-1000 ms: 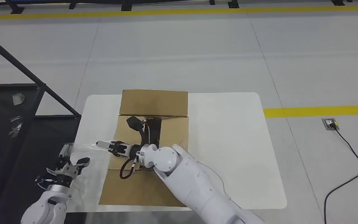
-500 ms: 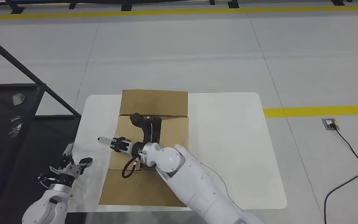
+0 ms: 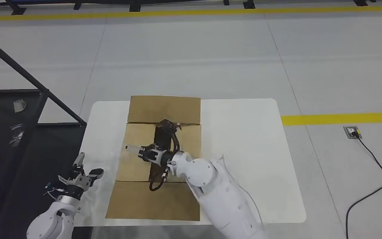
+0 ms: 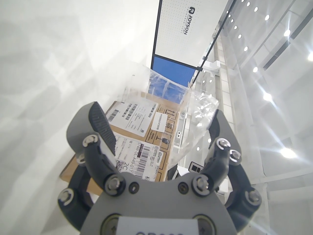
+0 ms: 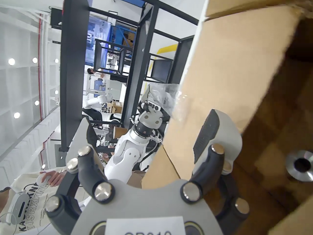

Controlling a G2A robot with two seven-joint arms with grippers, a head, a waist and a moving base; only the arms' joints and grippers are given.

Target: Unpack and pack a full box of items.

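Wide-open right end effector point(image 5: 150, 123) empty, passing above the box flap point(image 5: 232, 62); left end effector point(image 4: 157, 113) released, plastic bag point(image 4: 195, 113) just ahead.

This is an industrial robotics lab or test hall. The smooth grey floor point(image 3: 239, 54) carries yellow lane tape point(image 3: 179, 12) and a floor socket point(image 3: 352, 132) with a cable. Beyond the jaws of the right gripper point(image 5: 150, 123) stand black metal racks point(image 5: 71, 50), and farther off a white robot arm point(image 5: 96, 100) beside cardboard boxes point(image 5: 115, 105). Far past the jaws of the left gripper point(image 4: 156, 110) are a white perforated panel point(image 4: 185, 20) and rows of ceiling lights point(image 4: 267, 96).
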